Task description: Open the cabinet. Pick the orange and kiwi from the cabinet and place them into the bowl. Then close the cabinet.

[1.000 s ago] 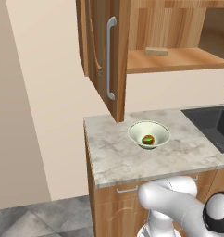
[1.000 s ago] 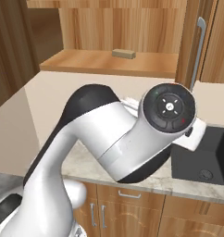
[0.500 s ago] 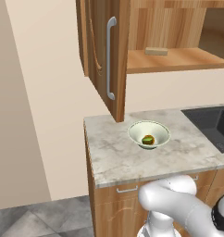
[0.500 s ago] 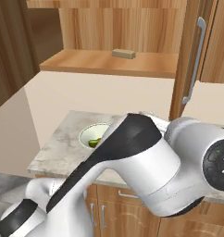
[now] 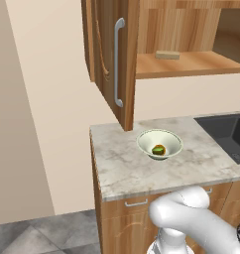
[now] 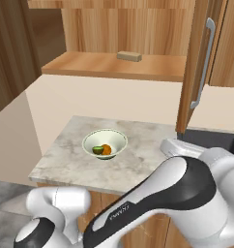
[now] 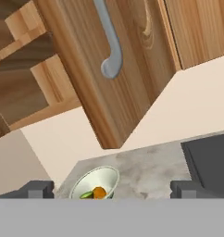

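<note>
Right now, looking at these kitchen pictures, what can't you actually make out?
- Gripper: in the hand view just two dark finger tips far apart; the grey band cuts off the rest.
- Kiwi: in the hand view a green sliver, mostly hidden behind the orange inside the bowl.
- Cabinet: the top is cut off by the edge of the right base view.
- Sink: cut off by the left base view's right edge.

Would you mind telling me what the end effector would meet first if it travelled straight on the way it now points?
Probably the open cabinet door, its lower edge just below the silver handle; depth is hard to judge, so it might pass under to the wall.
</note>
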